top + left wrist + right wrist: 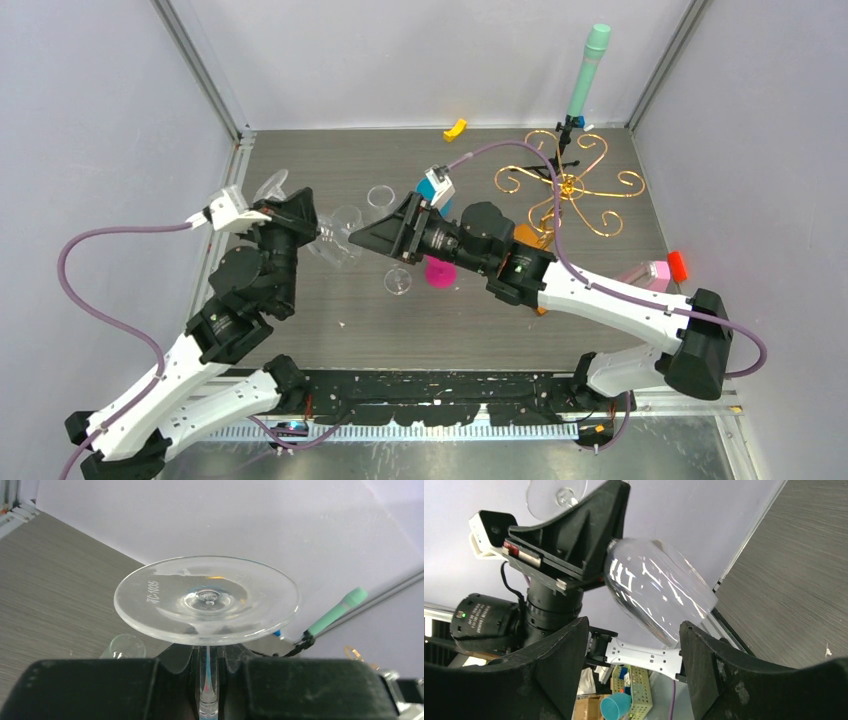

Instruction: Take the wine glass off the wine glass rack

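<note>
Clear wine glass [207,600] is off the wine glass rack [570,186], gripped by the left fingers [90,692], which are clamped on its stem just below the foot.

Left wrist view: the round foot sits face-on in the middle of the frame, with moulded lettering near its left edge. The stem drops into the narrow slot between the two black finger blocks at bottom centre.

Top view: the glass is held roughly on its side at left centre of the frame, foot toward the upper left, bowl toward the right. The rack stands on the table [330,330] at upper right, its gold wire arms curling out from a central stem, well apart from the glass.

Right fingers [559,655] are spread wide. Right wrist view: the bowl runs diagonally from the left fingers at upper centre down to the right, with its rim end by the right-hand one of the two right tips. Contact with either tip cannot be told.

Also on the table in the top view:
- two small clear cups [381,197] near centre
- a pink object [440,273] partly under the right arm
- a yellow piece [455,128] at the back edge
- a mint-green cylinder [590,70], upright at upper right behind the rack
</note>
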